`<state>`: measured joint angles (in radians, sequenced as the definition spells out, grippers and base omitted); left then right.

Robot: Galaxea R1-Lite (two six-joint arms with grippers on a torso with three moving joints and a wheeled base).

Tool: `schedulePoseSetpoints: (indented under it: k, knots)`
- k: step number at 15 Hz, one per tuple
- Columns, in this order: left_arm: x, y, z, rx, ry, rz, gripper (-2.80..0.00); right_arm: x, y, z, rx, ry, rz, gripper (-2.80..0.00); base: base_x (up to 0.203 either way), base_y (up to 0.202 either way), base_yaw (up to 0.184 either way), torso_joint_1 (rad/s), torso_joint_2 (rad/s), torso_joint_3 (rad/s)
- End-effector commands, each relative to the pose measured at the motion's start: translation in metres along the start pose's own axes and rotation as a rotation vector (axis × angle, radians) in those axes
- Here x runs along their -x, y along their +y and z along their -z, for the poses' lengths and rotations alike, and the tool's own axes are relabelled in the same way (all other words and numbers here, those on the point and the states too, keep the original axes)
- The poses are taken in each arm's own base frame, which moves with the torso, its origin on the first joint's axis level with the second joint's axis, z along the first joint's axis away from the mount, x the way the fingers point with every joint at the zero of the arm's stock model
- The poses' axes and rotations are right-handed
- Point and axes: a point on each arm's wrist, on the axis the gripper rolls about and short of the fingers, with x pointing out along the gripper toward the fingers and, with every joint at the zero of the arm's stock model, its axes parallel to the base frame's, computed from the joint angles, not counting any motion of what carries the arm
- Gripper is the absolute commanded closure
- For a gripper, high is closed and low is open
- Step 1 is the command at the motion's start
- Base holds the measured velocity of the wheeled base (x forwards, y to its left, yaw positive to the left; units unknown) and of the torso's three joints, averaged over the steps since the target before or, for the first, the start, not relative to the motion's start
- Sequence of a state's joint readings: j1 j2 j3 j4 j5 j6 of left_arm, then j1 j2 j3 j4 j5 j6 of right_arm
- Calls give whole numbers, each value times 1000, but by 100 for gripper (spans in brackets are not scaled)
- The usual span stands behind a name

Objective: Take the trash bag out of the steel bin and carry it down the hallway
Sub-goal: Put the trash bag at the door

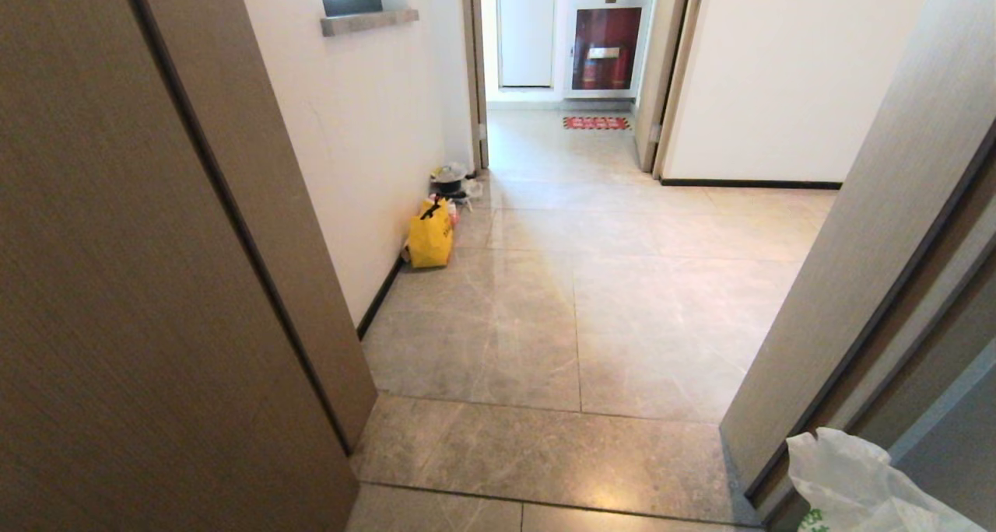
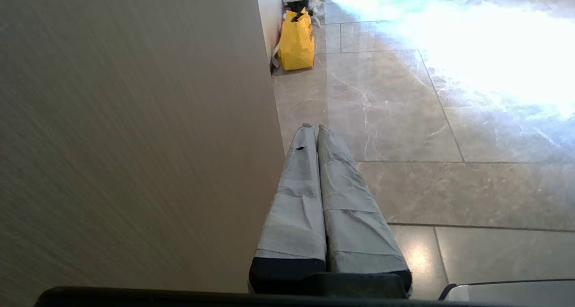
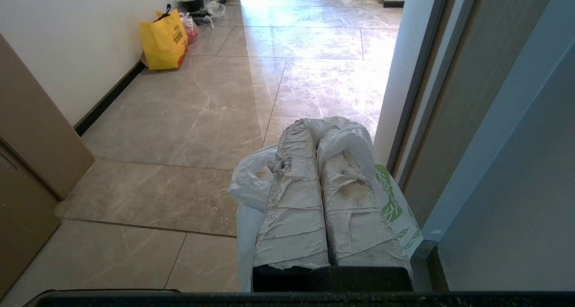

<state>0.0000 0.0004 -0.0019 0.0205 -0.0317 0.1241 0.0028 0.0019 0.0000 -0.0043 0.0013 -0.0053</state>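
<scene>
Head view looked through a doorway into the hallway, with brown door frames on both sides. The trash bag showed at the lower right edge, beside the right-hand frame.

Right wrist view showed the right hand with its two taped fingers pressed together, clamped on the white plastic of the bag. The plastic wrapped over the fingertips and bulged on both sides; green print was visible on the side nearest the frame. The bag hung clear above the floor tiles.

Left wrist view showed the left hand with fingers closed against each other and nothing between them. It sat close beside the left-hand door panel.

A yellow bag stood on the floor against the left wall, well ahead of the robot. Beyond it lay a small cluster of other items, too small to identify. A red mat lay at the far end.
</scene>
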Motion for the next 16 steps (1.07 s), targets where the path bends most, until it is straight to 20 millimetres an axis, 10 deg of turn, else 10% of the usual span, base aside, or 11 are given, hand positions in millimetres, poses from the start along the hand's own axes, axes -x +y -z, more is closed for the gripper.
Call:
schedulePoseSetpoints:
  k: [1,16]
  knots:
    - [1,0,-2,-10,-3,2,0,0,0,0,1,-1,-1,0,0,0,0,0,0,0]
    - [1,0,-1,9,4,1,0,0,0,0,1,-1,-1,0,0,0,0,0,0,0]
